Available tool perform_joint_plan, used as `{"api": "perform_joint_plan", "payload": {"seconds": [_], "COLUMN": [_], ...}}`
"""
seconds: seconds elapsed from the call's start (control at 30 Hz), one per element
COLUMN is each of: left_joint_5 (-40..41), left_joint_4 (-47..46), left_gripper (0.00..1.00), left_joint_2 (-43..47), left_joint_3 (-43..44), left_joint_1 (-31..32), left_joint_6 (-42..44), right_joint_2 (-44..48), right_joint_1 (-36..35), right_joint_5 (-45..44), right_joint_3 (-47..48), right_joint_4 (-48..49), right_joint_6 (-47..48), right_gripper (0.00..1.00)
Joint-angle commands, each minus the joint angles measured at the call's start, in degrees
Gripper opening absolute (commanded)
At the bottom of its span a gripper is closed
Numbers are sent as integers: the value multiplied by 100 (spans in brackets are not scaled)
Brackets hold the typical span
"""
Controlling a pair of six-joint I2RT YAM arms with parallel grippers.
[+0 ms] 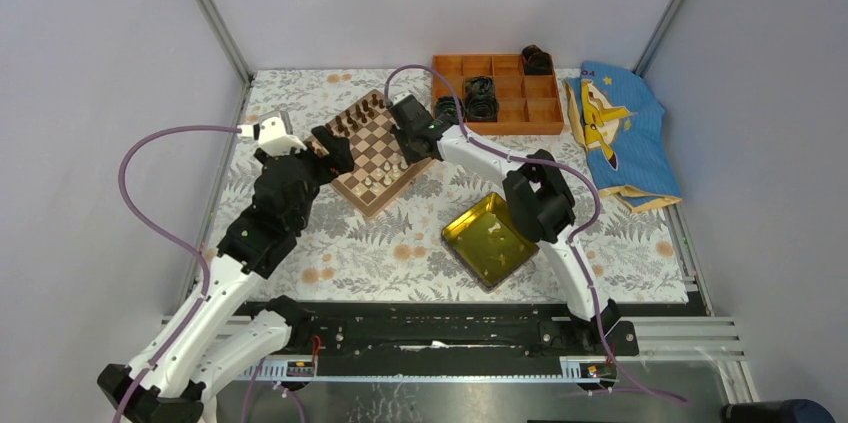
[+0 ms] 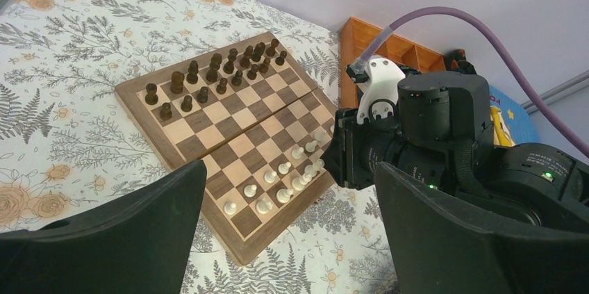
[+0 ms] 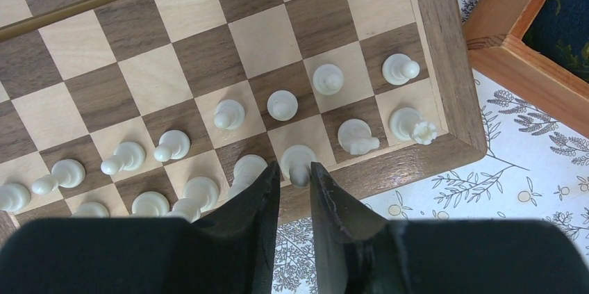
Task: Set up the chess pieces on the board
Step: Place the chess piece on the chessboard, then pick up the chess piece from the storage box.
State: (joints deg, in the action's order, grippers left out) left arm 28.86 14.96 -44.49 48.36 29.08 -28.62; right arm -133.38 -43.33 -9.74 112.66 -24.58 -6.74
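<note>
Eight small cream-white chess pieces [image 3: 328, 78] line one row of the checked wooden board [image 3: 444, 64]. Behind them, along its brown border, I count seven more showing. All stand upright, long axes vertical. My right fingers [image 3: 278, 184] are narrowly parted around one back-row piece [image 3: 297, 158]. My left fingers [image 1: 335, 150] gape wide, released, over the board's other side.

In your right wrist view, the right gripper [image 3: 294, 169] blocks parts of the chess pieces [image 3: 194, 193] in the row along the board [image 3: 444, 85] edge, and the board runs off the top and left edges. From the left wrist, the right arm [image 2: 430, 134] hides the board's right corner. From above, the pieces are too small for you to tell their kinds.
</note>
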Motion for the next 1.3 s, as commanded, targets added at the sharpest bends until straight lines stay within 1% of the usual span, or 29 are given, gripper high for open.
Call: {"api": "perform_joint_plan", "payload": {"seconds": [0.0,0.17,0.4,0.73,0.93,1.07,1.17,1.27], "left_joint_5": [-83,-110,-103,-31,65,-65,-527,-1439], "left_joint_4": [-312,-343,-427,-581,-575,-601,-745,-848], "left_gripper": [99,99,99,99,99,99,99,99], "left_joint_2": [-53,-94,-80,22,88,141,143,58], "left_joint_3": [-41,-58,-98,-215,-261,-273,-254,-159], "left_joint_1": [-60,-87,-121,-175,-175,-175,-166,-157], "left_joint_6": [-37,-64,-37,53,110,173,353,583], "right_joint_2": [179,382,733,1576,2629,3557,4261,5009], "right_joint_1": [-55,-53,-53,-85,-285,-463,-536,-539], "right_joint_5": [50,33,33,29,-141,-501,-907,-1563], "right_joint_3": [124,-10,-428,-1283,-2386,-3319,-4150,-4885], "right_joint_4": [154,231,406,671,935,1081,1205,1432], "right_joint_6": [112,123,110,104,49,-70,-330,-556], "right_gripper": [29,30,31,32,33,34,34,35]}}
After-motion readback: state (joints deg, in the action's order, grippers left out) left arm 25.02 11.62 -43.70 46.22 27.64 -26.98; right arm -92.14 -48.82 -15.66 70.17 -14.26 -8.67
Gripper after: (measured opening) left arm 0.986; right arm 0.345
